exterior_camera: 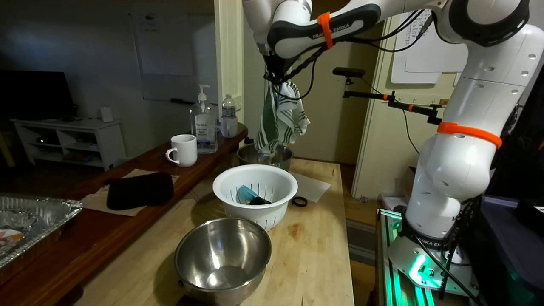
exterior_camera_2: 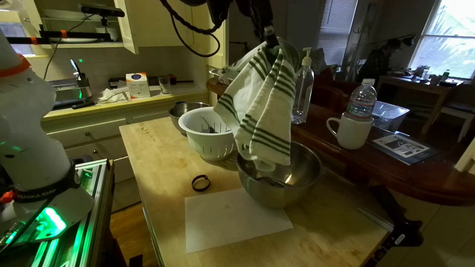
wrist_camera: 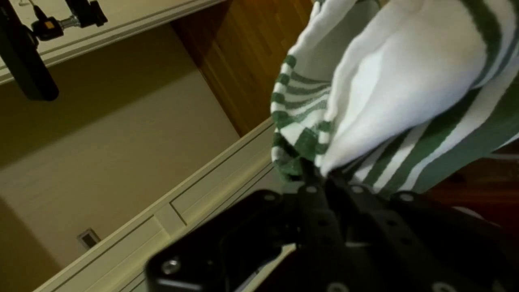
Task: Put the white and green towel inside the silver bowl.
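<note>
My gripper point(wrist_camera: 322, 172) is shut on the white and green striped towel point(wrist_camera: 405, 89), pinching it near its top. In both exterior views the towel point(exterior_camera: 278, 117) point(exterior_camera_2: 265, 111) hangs down from the gripper point(exterior_camera: 278, 78) point(exterior_camera_2: 272, 40) over a silver bowl point(exterior_camera: 284, 158) point(exterior_camera_2: 280, 193). The towel's lower end overlaps the bowl's opening; whether it touches the inside, I cannot tell. The gripper is well above the rim. Another silver bowl point(exterior_camera: 223, 259) point(exterior_camera_2: 185, 109) stands at the opposite end of the table. Neither bowl shows in the wrist view.
A white colander point(exterior_camera: 255, 182) point(exterior_camera_2: 207, 137) holding a few items stands between the bowls. A white sheet point(exterior_camera_2: 233, 218) and a black ring point(exterior_camera_2: 200, 183) lie on the table. A raised wooden ledge holds a mug point(exterior_camera: 183, 150), a sanitizer bottle point(exterior_camera: 204, 123) and a water bottle point(exterior_camera_2: 360, 99).
</note>
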Robot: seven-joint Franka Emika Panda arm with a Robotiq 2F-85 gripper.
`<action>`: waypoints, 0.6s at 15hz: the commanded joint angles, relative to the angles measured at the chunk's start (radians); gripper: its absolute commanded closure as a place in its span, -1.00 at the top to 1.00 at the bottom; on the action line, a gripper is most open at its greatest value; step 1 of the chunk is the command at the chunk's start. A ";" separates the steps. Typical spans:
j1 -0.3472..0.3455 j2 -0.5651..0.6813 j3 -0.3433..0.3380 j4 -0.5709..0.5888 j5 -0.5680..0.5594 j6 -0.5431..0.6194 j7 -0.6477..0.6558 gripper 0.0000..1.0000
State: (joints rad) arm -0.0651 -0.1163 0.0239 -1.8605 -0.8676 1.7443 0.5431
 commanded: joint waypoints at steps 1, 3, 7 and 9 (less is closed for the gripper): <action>-0.002 0.023 -0.026 -0.039 -0.008 -0.007 0.038 -0.96; -0.002 0.056 -0.040 -0.034 0.019 0.005 0.036 -0.96; 0.009 0.080 -0.043 -0.023 0.013 -0.002 0.023 -0.86; 0.017 0.099 -0.038 -0.014 0.014 -0.002 0.023 -0.86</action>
State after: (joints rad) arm -0.0576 -0.0173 -0.0056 -1.8762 -0.8546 1.7447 0.5665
